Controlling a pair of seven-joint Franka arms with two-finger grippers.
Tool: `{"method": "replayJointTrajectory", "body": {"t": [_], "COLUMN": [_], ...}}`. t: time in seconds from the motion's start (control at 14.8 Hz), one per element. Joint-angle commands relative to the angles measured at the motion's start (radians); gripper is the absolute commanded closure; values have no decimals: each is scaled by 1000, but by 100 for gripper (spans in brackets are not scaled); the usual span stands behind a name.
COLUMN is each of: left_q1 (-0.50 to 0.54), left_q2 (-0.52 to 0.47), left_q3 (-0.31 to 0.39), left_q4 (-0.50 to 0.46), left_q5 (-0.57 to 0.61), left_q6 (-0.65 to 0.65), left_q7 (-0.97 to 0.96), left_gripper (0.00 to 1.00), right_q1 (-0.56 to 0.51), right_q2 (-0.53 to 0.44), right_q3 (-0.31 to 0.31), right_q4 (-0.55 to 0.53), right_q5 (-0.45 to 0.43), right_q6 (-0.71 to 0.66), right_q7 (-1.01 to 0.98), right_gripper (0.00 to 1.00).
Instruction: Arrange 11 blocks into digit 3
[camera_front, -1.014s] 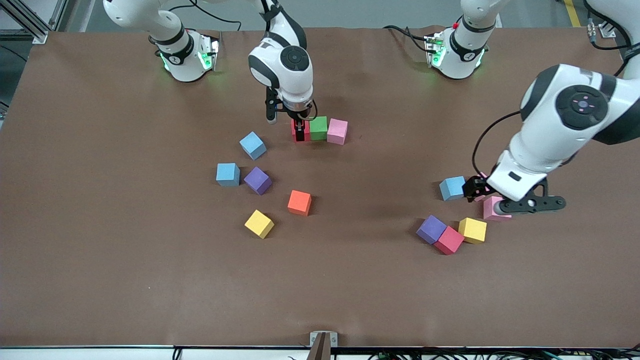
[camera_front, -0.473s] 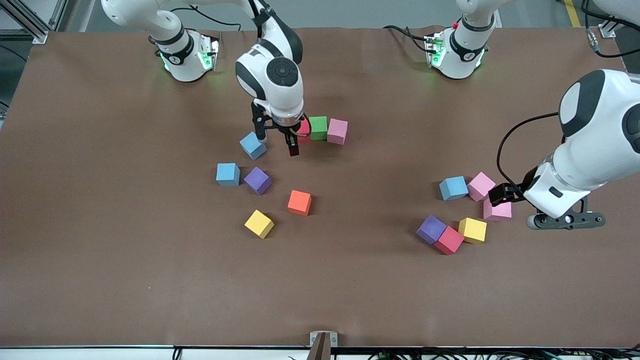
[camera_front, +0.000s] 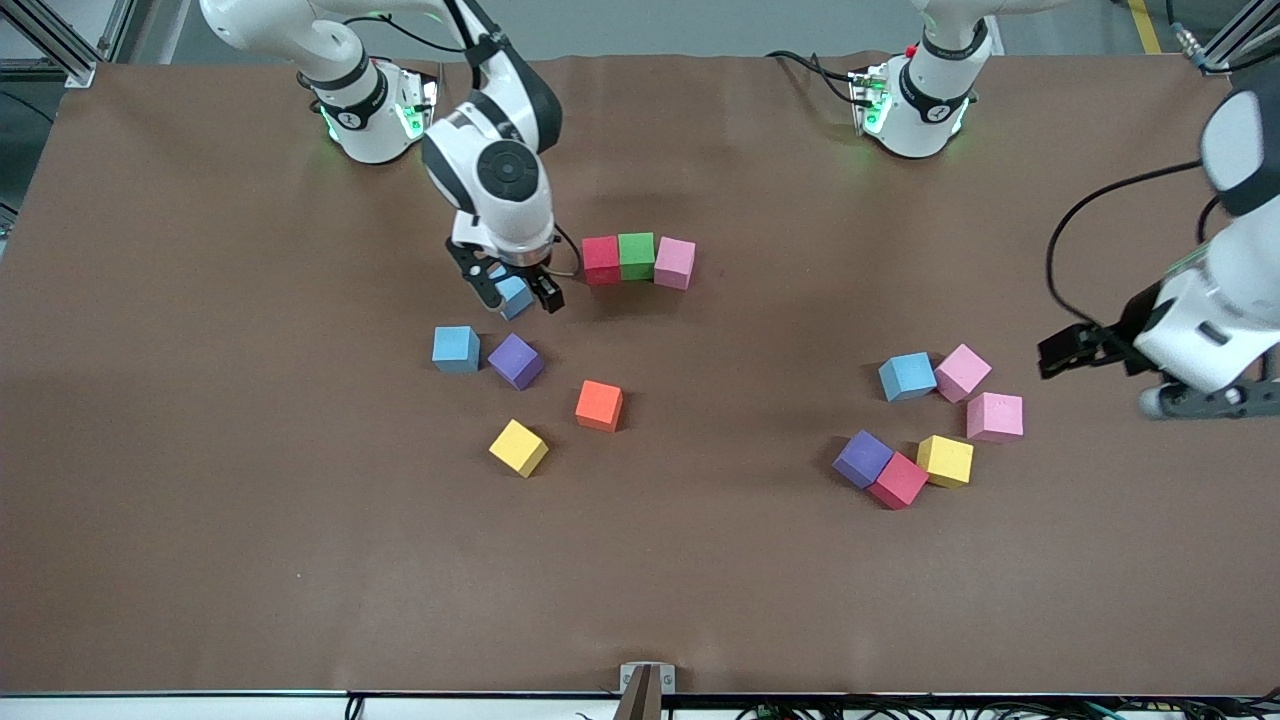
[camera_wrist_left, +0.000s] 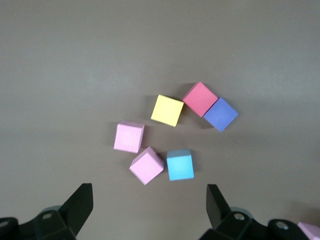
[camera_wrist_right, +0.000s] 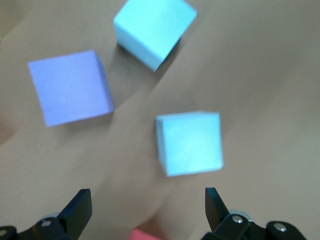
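Red block released | right pincer agape, now over blue block | left pincer agape, withdrawn

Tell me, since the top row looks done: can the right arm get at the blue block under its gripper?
Probably yes: the right gripper is open over the blue block, with clear space around it.

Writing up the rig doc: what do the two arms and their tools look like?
Both arms are glossy white with rounded shells and black joint rings and caps. Each base glows with green lights. The right tool is black with two stubby fingers, with a thin black cable looping beside it. The left tool is black too, with a long black cable arcing from its wrist. In the wrist views the fingers appear as dark wedges.
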Motion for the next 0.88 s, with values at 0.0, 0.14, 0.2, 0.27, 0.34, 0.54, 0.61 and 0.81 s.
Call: {"method": "replayJointTrajectory", "body": {"t": [0.0, 0.14, 0.2, 0.27, 0.34, 0.54, 0.61, 0.81], "left_q1": [-36, -99, -134, -131, -125, -124, -124, -127], "left_q2": [-82, -116, -125, -130, -139, -136, -133, -128], "left_q3": [77, 160, 211, 219, 219, 222, 220, 219], "left_q4": [-14, -17, -17, -15, -12, -17, -17, -40], "left_q5": [-40, -42, -42, -45, -60, -74, -73, -74], "left_q6": [-54, -90, -102, -105, -105, -139, -145, -166], "left_q7": [32, 32, 35, 35, 32, 30, 32, 61], "left_gripper": [0, 0, 0, 0, 0, 0, 0, 0], "right_q1": [-56, -75, -76, -76, -78, -93, -95, -99], "right_q2": [-114, -145, -157, -171, -180, -180, -179, -166], "right_q3": [13, 13, 13, 13, 12, 12, 12, 12], "right_q4": [-133, -172, -203, -243, -284, -367, -384, -387], "right_q5": [17, 23, 23, 23, 23, 23, 23, 23], "right_q6": [15, 27, 56, 109, 173, 335, 369, 412], "right_q7": [-178, -223, -231, -238, -240, -242, -242, -240], "right_gripper": [0, 0, 0, 0, 0, 0, 0, 0]}}
